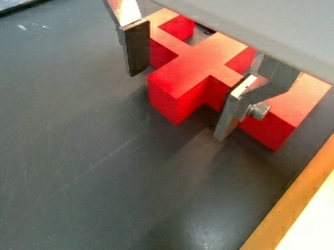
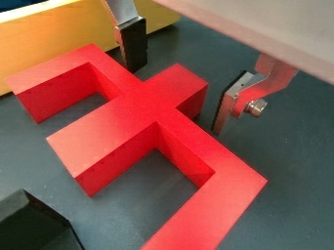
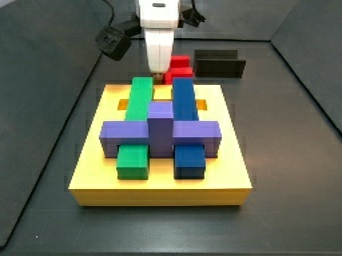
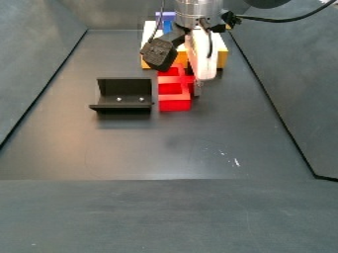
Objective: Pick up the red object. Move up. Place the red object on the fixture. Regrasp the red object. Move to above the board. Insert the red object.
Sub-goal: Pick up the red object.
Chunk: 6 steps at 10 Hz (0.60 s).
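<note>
Wrist view closest to the work shows the red object [image 2: 131,122] lying flat on the dark floor, its three prongs spread out from a crossbar like a letter E. The pincer [image 2: 183,73] is low over it, one silver finger [image 2: 132,39] on each side of the short stub on the crossbar's back. The fingers stand apart with a gap visible between pads and red plastic, so the pincer is open and holds nothing yet.

A side view places the red object [image 4: 175,87] just beside the black fixture [image 4: 122,96], with the yellow board [image 4: 211,49] right behind it. Another side view shows the board [image 3: 160,150] carrying purple, green and blue blocks [image 3: 160,125], with the fixture [image 3: 218,63] beyond its far edge.

The step in hand looks like the first pick. To do it well, the pads should probably settle squarely on the two flat faces of the short stub, low enough for a full grip without scraping the floor, then close evenly so the piece does not twist. A straight lift would clear the board edge nearby
</note>
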{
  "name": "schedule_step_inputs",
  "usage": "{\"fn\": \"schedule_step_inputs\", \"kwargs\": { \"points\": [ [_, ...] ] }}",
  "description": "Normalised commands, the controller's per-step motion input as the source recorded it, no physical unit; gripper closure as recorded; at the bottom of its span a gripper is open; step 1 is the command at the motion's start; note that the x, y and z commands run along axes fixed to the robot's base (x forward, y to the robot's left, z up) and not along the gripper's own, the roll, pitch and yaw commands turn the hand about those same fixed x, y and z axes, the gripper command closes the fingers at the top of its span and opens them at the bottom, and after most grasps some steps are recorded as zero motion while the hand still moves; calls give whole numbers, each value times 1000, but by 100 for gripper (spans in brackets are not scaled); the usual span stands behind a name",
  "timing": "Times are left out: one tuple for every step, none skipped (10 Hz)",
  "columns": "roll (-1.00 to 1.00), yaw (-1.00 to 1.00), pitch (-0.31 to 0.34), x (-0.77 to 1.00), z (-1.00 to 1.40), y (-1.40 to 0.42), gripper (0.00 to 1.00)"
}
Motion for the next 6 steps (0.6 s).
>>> {"fn": "schedule_step_inputs", "kwargs": {
  "points": [
    [21,-237,30,0,-131,0,0],
    [0,-171,23,9,-169,0,0],
    [0,-97,13,11,-157,6,0],
    [-29,-51,10,37,-94,0,0],
    [-113,-11,9,120,-69,109,0],
    [-94,0,6,140,-34,120,0]
  ]
}}
